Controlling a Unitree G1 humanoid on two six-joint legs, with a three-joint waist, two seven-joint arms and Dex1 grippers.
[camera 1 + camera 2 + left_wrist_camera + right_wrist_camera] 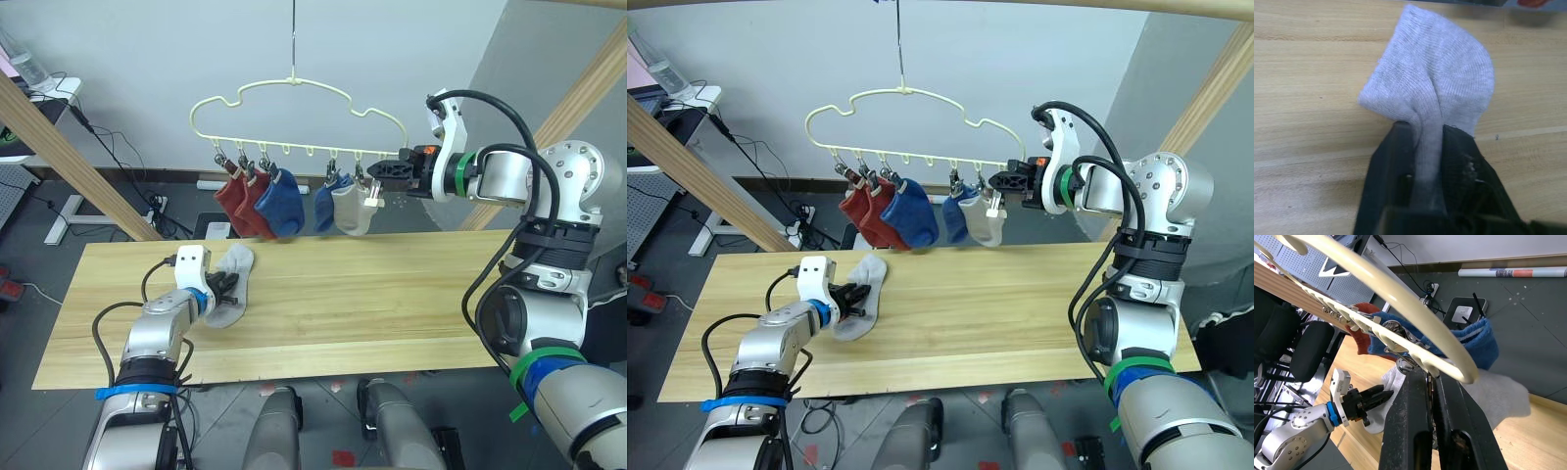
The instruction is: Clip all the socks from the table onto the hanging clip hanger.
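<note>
The left gripper [227, 286] pinches a grey sock [1432, 88] lying on the table [372, 304]; the wrist view shows knit bunched between its fingers [1388, 181]. Five socks [284, 201] hang from the clip hanger [294, 108]. The right gripper [380, 173] grasps the clip [1405, 363] at the hanger's right end.

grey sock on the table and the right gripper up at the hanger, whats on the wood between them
Nothing: in the left eye view the table is bare planks between the grey sock and the right gripper.
</note>
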